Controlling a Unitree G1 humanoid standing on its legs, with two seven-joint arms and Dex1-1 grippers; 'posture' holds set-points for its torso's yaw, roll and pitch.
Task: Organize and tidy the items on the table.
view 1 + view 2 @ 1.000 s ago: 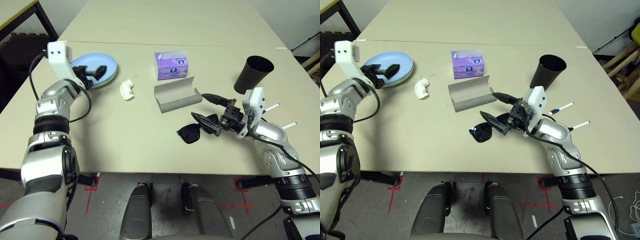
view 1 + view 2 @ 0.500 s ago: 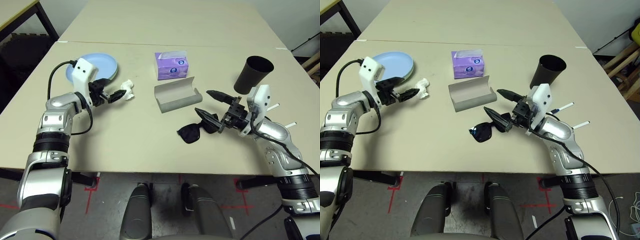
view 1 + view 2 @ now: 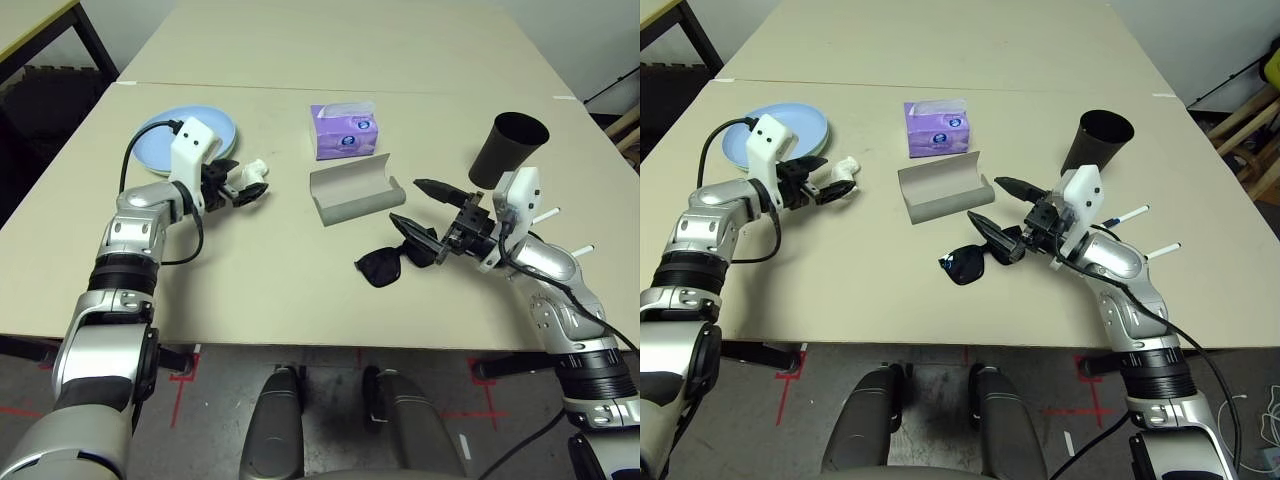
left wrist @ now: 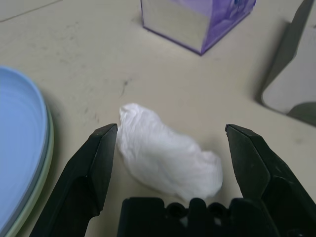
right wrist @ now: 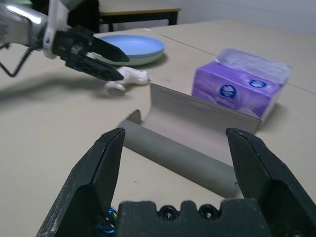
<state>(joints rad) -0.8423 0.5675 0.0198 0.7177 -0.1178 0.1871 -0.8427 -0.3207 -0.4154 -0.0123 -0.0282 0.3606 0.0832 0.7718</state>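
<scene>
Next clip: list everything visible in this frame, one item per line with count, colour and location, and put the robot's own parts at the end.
table: one, pale beige, holds all the items.
plates: two stacked, light blue on pale green, far left.
crumpled tissue: one, white, beside the plates, between the left gripper's open fingers.
tissue box: one, purple, centre back.
glasses case: one, grey, lying open in front of the tissue box.
sunglasses: one pair, black, in front of the case, at the right gripper's tips.
cup: one, black, tapered, far right.
left gripper: open, around the tissue.
right gripper: open, over the sunglasses.
</scene>
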